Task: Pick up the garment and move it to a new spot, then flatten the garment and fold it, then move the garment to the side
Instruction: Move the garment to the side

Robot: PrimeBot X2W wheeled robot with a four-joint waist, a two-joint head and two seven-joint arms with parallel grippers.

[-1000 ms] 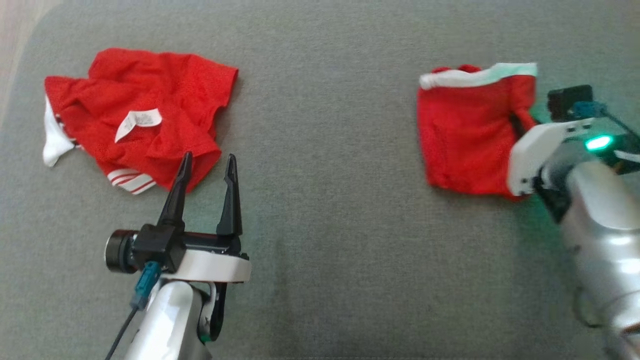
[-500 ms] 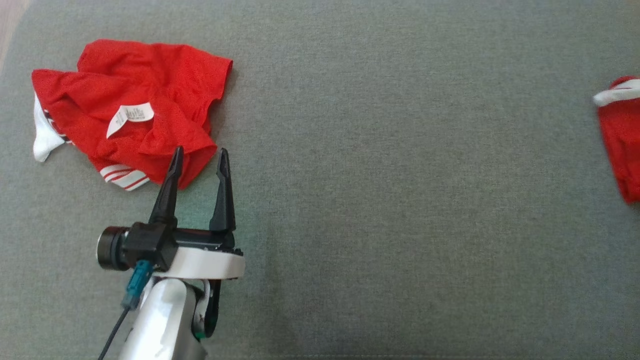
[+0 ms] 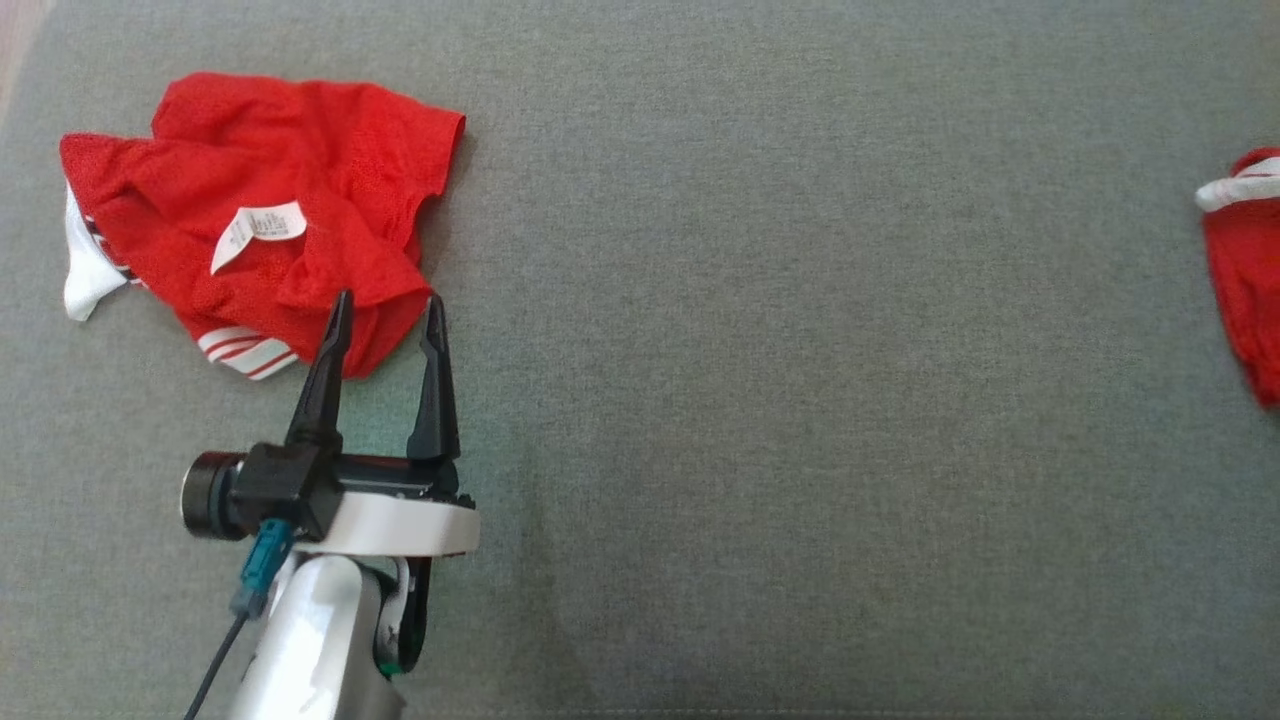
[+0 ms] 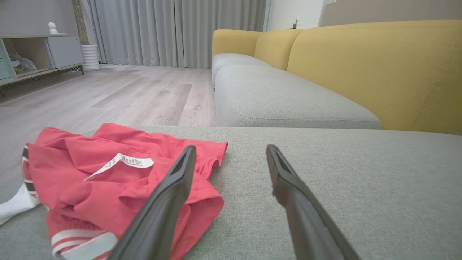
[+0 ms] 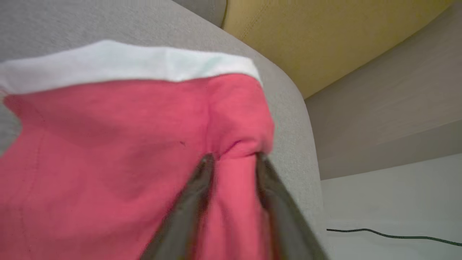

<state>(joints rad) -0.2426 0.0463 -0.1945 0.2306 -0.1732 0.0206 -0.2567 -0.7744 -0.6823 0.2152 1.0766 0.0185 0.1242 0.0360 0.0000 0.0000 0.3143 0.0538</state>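
Cushion [image 3: 760,400] holds both red things. Your crumpled garment [image 3: 300,180] lies by its far left corner, and the folded garment [image 3: 1245,280] at its right edge. Your left gripper [image 3: 385,305] gapes wide at the crumpled one's near hem. Your right gripper [image 5: 232,157] straddles a fold; you cannot tell if it pinches. Pull away while pinched, and the folding may drag undone.

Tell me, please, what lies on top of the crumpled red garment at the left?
A white label lies on the red garment; whatever its folds cover, and the cushion beneath it, cannot be seen.
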